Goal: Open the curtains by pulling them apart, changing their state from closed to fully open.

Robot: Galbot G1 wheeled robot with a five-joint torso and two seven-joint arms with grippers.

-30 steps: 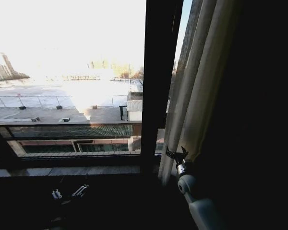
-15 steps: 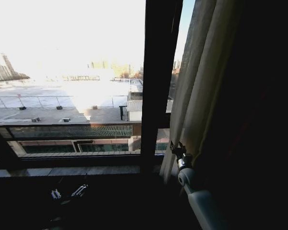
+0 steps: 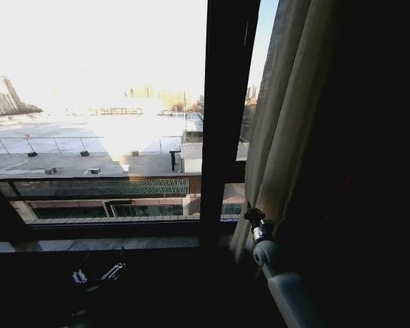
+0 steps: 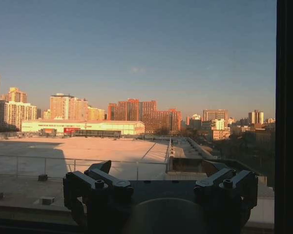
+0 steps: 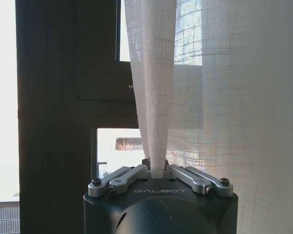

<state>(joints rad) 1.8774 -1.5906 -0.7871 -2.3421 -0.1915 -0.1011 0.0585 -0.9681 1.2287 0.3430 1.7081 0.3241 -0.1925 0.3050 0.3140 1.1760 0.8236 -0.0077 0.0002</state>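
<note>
Sunlit rooftops fill the glass left of the black window frame (image 3: 222,116). Right of that frame, the right gripper (image 5: 157,170) has its jaws pinched on a fold of the curtains (image 5: 210,97). The left gripper (image 4: 156,183) idles with jaws spread. Judged next: drag the fold farther from the frame.

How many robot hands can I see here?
2. The right hand is at the window's right side, pinching a fold of the sheer curtain. The left hand is low at the left, open, facing the window.
</note>
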